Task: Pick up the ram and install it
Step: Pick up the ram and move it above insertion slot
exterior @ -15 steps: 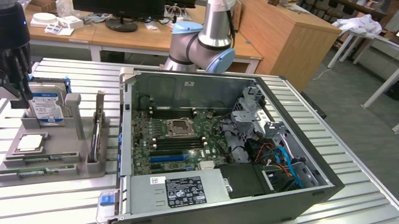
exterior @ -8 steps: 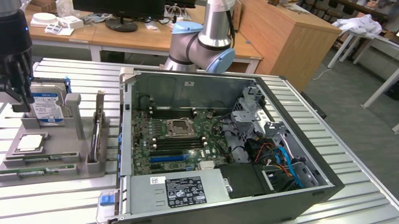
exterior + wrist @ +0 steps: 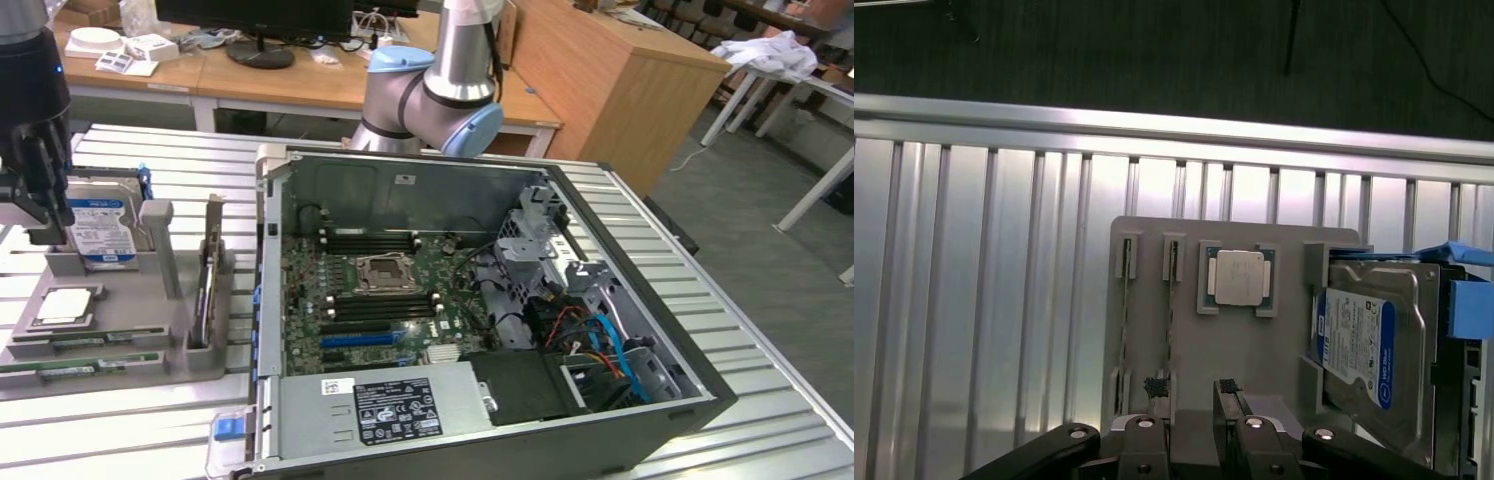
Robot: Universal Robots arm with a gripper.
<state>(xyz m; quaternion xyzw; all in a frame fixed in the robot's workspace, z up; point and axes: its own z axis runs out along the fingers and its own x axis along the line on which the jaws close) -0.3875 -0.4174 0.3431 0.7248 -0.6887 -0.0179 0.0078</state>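
Two ram sticks [image 3: 1126, 320] [image 3: 1170, 322] stand on edge in slots of a grey holder tray [image 3: 1254, 350]. In the exterior view they are thin green strips [image 3: 83, 344] [image 3: 60, 369] at the tray's near end. My gripper [image 3: 38, 215] hangs above the tray [image 3: 134, 330], over the end that holds the hard drive. In the wrist view the gripper [image 3: 1192, 392] is open, with the dark fingertips [image 3: 1154, 385] apart and nothing between them. One fingertip lies close to the second stick. The motherboard's black memory slots [image 3: 374, 241] sit in the open PC case [image 3: 467, 300] on the exterior view's right.
On the tray are a silver CPU chip [image 3: 1239, 277] [image 3: 64, 305] and a blue-labelled hard drive [image 3: 1364, 340] [image 3: 104, 228]. A tall upright grey fin [image 3: 207, 280] stands at the tray's edge by the case. The ribbed metal table [image 3: 974, 300] surrounds the tray. The arm's base [image 3: 434, 100] stands behind the case.
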